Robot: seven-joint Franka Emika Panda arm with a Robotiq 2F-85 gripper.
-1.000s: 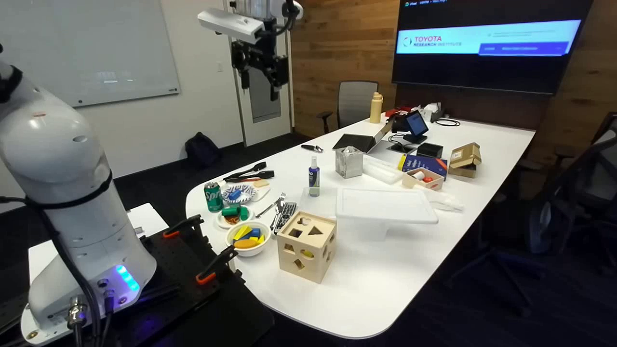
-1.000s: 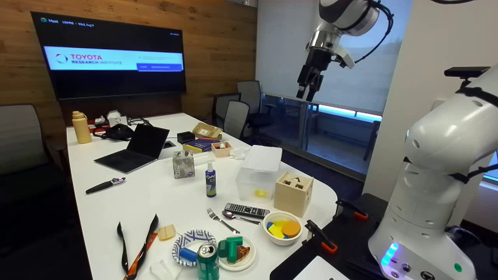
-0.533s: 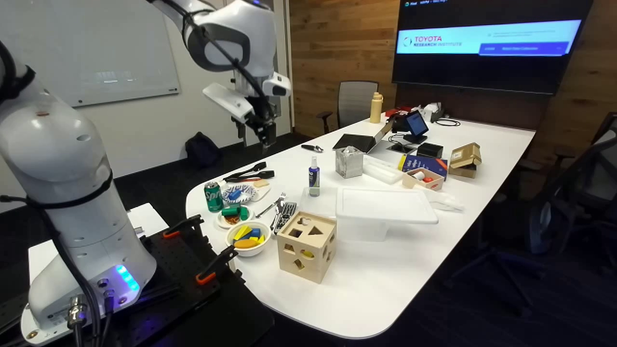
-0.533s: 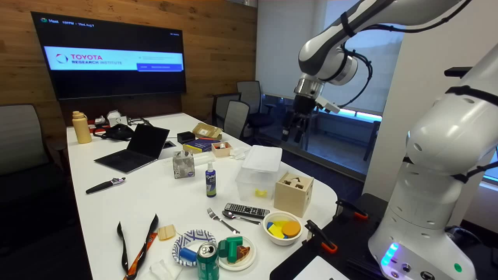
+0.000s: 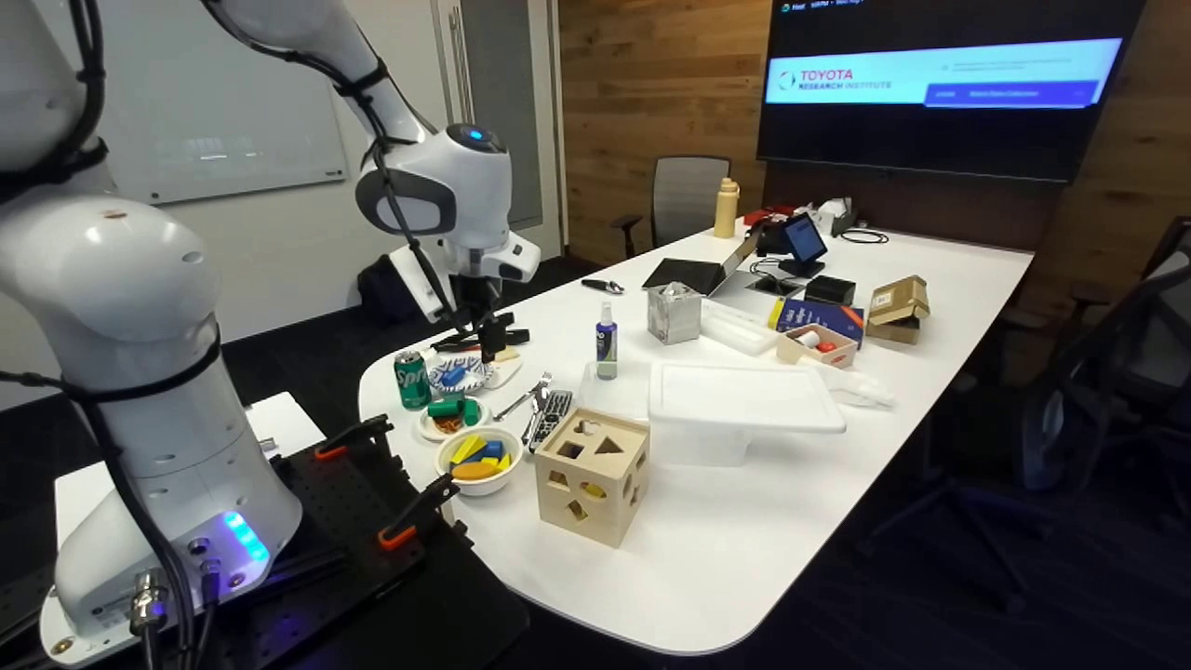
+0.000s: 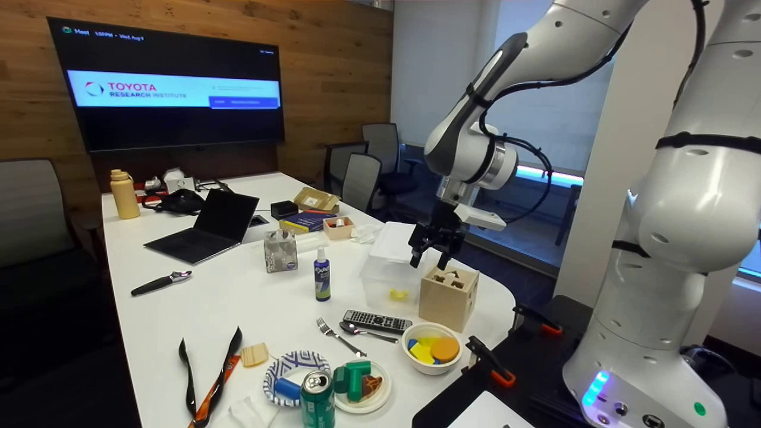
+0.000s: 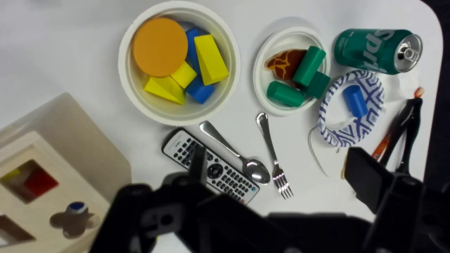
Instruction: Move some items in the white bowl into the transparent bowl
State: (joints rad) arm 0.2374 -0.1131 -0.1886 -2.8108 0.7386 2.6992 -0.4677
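Hanging above the white table (image 5: 707, 577), the black gripper (image 6: 429, 261) had its two fingers wide apart. The wrist view showed an orange disc (image 7: 160, 47), yellow blocks (image 7: 211, 59) and blue blocks (image 7: 200, 90) in the round white bowl (image 7: 177, 118), plus a red piece (image 7: 40, 182) inside the pale wooden cube (image 7: 72, 186). An exterior view, instead, showed a yellow piece (image 6: 399, 295) inside the clear, lidded plastic box (image 6: 380, 279).

In the wrist view, we find the remote (image 7: 215, 171) partly hidden by the claw (image 7: 277, 160), the wooden box (image 7: 66, 177) cropped.

white bowl (image 7: 123, 66), blue block (image 7: 201, 90), orange disc (image 7: 160, 47), yellow wedge (image 7: 210, 59), blue-patterned plate (image 7: 367, 123).
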